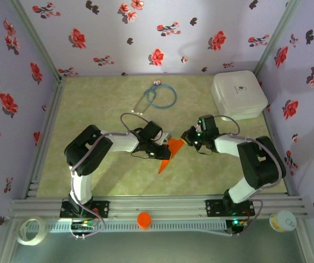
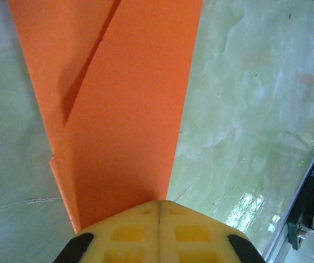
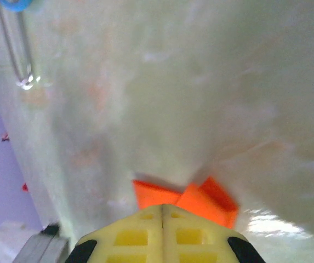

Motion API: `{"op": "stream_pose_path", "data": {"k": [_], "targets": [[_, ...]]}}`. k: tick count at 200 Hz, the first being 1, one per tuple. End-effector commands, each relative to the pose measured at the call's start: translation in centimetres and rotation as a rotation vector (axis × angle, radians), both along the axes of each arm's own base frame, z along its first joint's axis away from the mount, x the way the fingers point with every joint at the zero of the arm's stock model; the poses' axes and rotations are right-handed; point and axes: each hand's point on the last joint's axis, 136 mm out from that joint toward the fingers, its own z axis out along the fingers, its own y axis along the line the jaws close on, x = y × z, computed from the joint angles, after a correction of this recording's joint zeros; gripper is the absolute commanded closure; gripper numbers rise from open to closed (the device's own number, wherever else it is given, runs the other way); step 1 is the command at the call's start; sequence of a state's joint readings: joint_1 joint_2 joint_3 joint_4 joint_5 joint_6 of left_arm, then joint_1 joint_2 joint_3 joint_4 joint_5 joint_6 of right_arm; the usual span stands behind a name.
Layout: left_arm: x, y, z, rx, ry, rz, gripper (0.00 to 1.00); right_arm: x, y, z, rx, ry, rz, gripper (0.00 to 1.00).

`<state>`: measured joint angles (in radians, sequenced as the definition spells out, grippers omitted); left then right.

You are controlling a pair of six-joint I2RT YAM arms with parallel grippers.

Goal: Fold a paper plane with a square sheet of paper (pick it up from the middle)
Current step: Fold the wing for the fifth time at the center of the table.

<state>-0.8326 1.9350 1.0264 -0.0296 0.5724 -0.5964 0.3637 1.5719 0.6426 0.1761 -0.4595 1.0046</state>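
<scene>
The orange sheet of paper (image 1: 167,156) lies on the table's middle, folded into a narrow pointed dart with its tip toward the near edge. My left gripper (image 1: 166,143) is shut, its tips at the dart's middle. In the left wrist view the paper (image 2: 124,109) runs flat from under the shut yellow fingertips (image 2: 159,204), with a diagonal fold line showing. My right gripper (image 1: 185,137) is shut just right of the wide end. Folded orange flaps (image 3: 200,200) lie right in front of its tips (image 3: 162,207) in the right wrist view.
A white rounded box (image 1: 239,94) sits at the back right. A blue ring with a metal loop (image 1: 159,97) lies at the back middle. On the front rail sit a small orange cap (image 1: 144,219), a tape roll (image 1: 29,230) and a small tub (image 1: 283,221).
</scene>
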Motion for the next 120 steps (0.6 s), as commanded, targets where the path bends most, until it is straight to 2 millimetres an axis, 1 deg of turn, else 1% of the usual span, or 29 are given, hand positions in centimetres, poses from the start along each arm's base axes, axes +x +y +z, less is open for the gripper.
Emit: {"op": "stream_pose_path", "data": {"k": [1, 15, 41, 65, 91, 120], "targets": [[-1.1, 2.5, -2.6, 0.122, 0.055, 0.022, 1.00, -1.2, 1.0, 0.0, -0.021, 0.004, 0.049, 1.00], [-1.1, 2.4, -2.5, 0.116, 0.054, 0.021, 1.00, -1.4, 1.1, -0.9, -0.038, 0.024, 0.050, 1.00], [-1.0, 2.1, -2.0, 0.102, 0.053, 0.017, 1.00, -1.8, 0.3, -3.1, -0.083, 0.078, 0.034, 1.00], [-0.7, 1.4, -0.9, 0.072, 0.044, 0.009, 1.00, -2.5, 0.0, -4.8, -0.108, 0.129, 0.040, 1.00], [0.0, 0.2, 1.1, 0.010, 0.021, -0.003, 1.00, -3.2, -0.5, -5.7, -0.132, 0.155, 0.032, 1.00], [0.8, -1.3, 2.9, -0.061, 0.010, -0.011, 1.00, -3.5, -0.6, -6.0, -0.128, 0.159, 0.029, 1.00]]}}
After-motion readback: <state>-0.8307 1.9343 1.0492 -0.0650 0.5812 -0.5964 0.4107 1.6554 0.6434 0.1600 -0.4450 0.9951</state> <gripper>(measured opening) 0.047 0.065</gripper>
